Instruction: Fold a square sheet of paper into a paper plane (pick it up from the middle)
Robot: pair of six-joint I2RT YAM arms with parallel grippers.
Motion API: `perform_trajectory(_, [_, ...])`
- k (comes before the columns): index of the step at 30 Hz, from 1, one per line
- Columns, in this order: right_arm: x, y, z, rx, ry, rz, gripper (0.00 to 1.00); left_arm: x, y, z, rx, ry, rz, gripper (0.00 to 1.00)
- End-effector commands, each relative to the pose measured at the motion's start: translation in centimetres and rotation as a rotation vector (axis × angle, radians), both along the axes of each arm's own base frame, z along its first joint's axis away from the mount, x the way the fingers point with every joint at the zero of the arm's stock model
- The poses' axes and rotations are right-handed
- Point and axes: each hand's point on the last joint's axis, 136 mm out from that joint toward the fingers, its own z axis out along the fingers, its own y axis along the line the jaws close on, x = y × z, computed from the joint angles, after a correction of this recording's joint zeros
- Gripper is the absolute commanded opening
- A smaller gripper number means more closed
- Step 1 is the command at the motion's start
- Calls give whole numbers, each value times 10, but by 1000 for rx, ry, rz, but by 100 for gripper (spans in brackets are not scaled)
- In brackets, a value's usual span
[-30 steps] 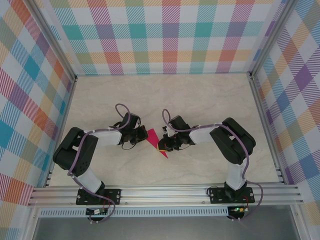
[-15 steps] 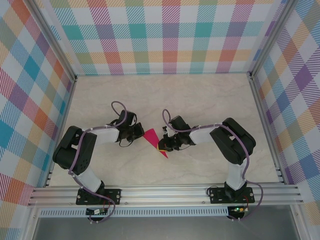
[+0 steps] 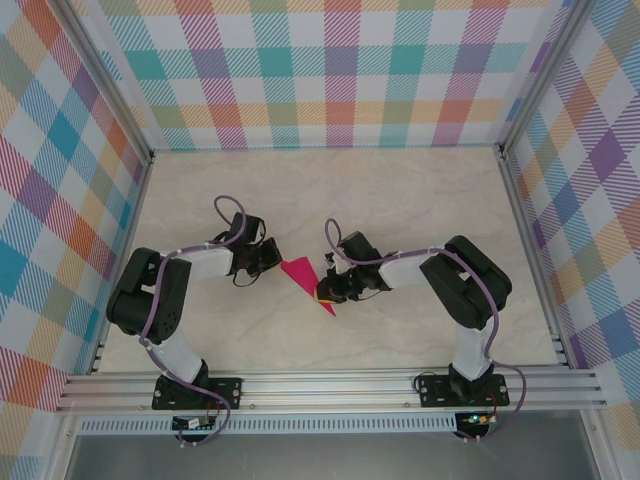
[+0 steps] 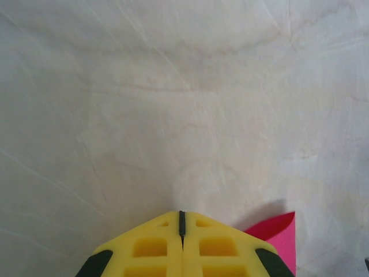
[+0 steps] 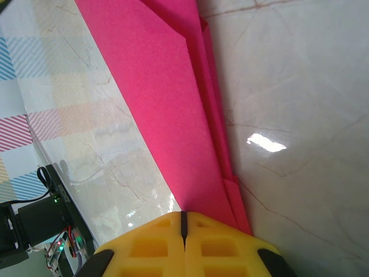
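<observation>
The square sheet of paper (image 3: 303, 275) lies on the marble table as a slim folded magenta-pink wedge, running from upper left to lower right between the two arms. My left gripper (image 3: 271, 255) is shut and sits just left of the wedge's upper end, apart from it. In the left wrist view its yellow fingertips (image 4: 181, 220) meet with nothing between them, and a pink corner (image 4: 279, 239) shows to their right. My right gripper (image 3: 328, 290) is shut, its tips (image 5: 184, 218) resting on top of the layered paper (image 5: 173, 104) near its lower end.
Aluminium rails run along the front (image 3: 330, 385) and the left side (image 3: 125, 250) of the table, with plaid walls behind them. An arm base with a lit board (image 5: 40, 222) shows at the edge of the right wrist view. Open marble lies beyond the grippers.
My left gripper has slid up and to the left, off the paper, uncovering its upper end. The right arm and the paper have stayed put.
</observation>
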Motion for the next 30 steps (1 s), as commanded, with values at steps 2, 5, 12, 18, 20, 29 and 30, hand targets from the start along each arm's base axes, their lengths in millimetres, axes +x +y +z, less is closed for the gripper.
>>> perform_trajectory(2, [-32,-35,-40,-180,147,-24,5,4,7,7,17,-3,-10,0])
perform_trajectory(5, [-29,-33,-38,-174,143,-28,5,4,-1,28,-38,-43,-22,0])
perform_trajectory(12, [-25,-30,-38,-176,142,-42,6,-18,-33,67,-164,-101,-86,1])
perform_trajectory(18, [-22,-26,-32,-152,129,-43,6,-42,-70,46,-230,-41,-171,1])
perform_trajectory(20, [-22,-26,-30,-146,123,-42,6,-47,-81,35,-234,-7,-192,0])
perform_trajectory(29, [-16,-18,-17,-105,101,-44,7,-61,-80,-13,-164,84,-175,0])
perform_trajectory(30, [-15,-17,-13,-94,95,-41,7,-62,-77,-19,-146,93,-170,0])
